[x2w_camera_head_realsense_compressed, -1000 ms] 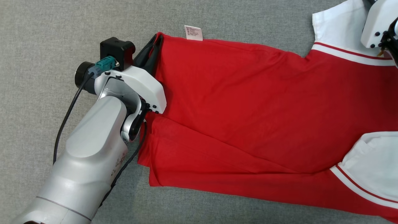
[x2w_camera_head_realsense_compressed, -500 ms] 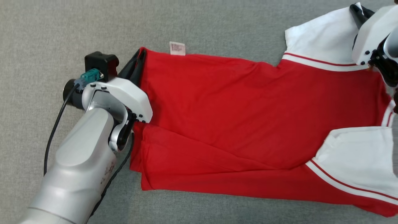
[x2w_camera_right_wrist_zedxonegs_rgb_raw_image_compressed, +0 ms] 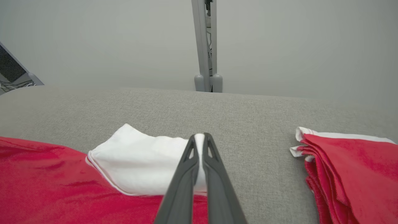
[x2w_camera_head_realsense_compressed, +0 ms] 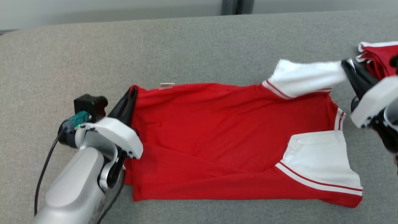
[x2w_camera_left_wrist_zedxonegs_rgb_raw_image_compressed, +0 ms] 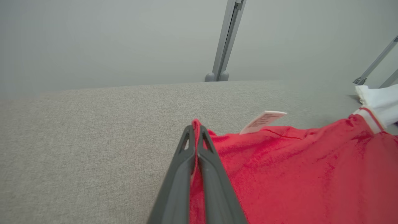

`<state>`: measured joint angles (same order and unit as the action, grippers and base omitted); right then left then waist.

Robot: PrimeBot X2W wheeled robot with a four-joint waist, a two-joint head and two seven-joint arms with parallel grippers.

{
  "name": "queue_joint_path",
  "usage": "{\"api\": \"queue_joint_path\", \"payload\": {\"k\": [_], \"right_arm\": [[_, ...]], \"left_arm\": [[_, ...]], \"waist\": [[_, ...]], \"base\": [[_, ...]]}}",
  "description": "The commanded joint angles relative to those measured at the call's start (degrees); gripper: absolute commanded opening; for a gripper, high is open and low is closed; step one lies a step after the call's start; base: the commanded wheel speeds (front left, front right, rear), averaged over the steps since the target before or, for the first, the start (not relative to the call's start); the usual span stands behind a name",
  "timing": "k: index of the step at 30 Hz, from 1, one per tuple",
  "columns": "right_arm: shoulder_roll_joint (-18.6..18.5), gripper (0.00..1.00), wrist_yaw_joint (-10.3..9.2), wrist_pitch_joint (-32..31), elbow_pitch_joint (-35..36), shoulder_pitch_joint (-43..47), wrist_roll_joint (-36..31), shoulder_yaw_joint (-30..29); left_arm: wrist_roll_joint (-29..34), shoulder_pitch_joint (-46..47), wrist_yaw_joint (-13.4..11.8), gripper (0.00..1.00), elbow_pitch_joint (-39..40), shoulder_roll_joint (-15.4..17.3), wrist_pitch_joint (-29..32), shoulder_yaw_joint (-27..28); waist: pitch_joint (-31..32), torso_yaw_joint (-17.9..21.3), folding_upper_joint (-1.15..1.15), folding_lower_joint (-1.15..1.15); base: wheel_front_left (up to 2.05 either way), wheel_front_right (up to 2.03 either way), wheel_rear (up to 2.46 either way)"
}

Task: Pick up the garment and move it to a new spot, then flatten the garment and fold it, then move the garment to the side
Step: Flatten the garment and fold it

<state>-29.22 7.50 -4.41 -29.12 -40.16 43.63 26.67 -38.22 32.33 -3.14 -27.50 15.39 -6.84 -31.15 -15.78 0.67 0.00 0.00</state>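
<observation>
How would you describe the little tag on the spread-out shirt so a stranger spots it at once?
Start at the red shirt spread across the grey table. Follow its far edge toward the left gripper. The tag is the small white slip poking out there, much smaller than the white sleeves opposite.

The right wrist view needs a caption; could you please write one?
Right end effector shut on the white sleeve of the red garment, beside a folded stack.

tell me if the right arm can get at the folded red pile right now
Likely not yet: the right gripper is shut on the garment's white sleeve; the pile lies close, nothing between.
</observation>
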Motion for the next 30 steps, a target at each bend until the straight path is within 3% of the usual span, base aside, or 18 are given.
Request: {"api": "queue_joint_path", "payload": {"k": [1,6,12,22,23,24,25,26,28,30], "right_arm": [[-0.68,0.0,-0.02,0.71,1.34,2.6,0.68,-0.63],[-0.88,0.0,-0.01,2.76,9.2,14.66,1.49,-5.68],[2.72,0.0,-0.01,2.7,14.98,26.37,-0.17,-12.8],[8.83,0.0,-0.01,1.07,18.51,33.97,-4.69,-19.6],[9.43,0.0,-0.01,1.19,18.86,34.52,-5.18,-20.27],[9.93,0.0,-0.01,1.39,19.29,35.15,-5.64,-20.91],[10.44,0.13,-0.01,1.53,19.79,35.73,-6.12,-21.49],[10.96,0.4,-0.01,1.72,20.26,36.35,-6.41,-21.85],[11.9,1.0,-0.01,2.15,20.96,37.67,-6.88,-22.49],[12.79,1.0,-0.01,2.22,21.28,39.21,-7.52,-23.31]], "left_arm": [[-0.46,-1.78,-0.52,0.0,1.14,0.61,0.07,0.41],[-3.32,-10.04,-2.9,0.0,8.43,1.96,0.38,1.96],[-7.65,-18.87,-4.98,0.0,14.46,1.69,0.64,3.79],[-10.12,-23.3,-5.97,0.0,14.68,0.18,-0.44,4.35],[-10.58,-23.71,-5.94,0.13,14.7,-0.1,-0.58,4.58],[-11.02,-24.07,-5.92,0.45,14.69,-0.32,-0.87,4.94],[-11.51,-24.4,-5.86,0.89,14.72,-0.5,-1.1,5.28],[-12.18,-24.85,-5.84,1.0,14.67,-0.72,-1.41,5.77],[-13.37,-25.55,-5.74,1.0,14.99,-1.15,-2.41,6.88],[-13.82,-26.34,-5.77,1.0,15.31,-1.15,-3.46,7.89]], "waist": [[1.54,0.83,0.0,0.0],[3.49,1.44,0.0,0.0],[4.87,1.64,0.0,0.0],[5.23,1.68,0.0,0.0],[5.22,1.63,0.0,0.0],[5.21,1.58,0.0,0.0],[5.19,1.55,0.0,0.0],[5.17,1.55,0.0,0.0],[5.1,1.52,0.0,0.0],[5.06,1.48,0.0,0.0]], "base": [[0.0,0.0,0.0],[0.0,0.0,0.0],[0.0,0.0,0.0],[0.0,0.0,0.0],[0.0,0.0,0.0],[0.0,0.0,0.0],[0.0,0.0,0.0],[0.0,0.0,0.0],[0.0,0.0,0.0],[0.0,0.0,0.0]]}}
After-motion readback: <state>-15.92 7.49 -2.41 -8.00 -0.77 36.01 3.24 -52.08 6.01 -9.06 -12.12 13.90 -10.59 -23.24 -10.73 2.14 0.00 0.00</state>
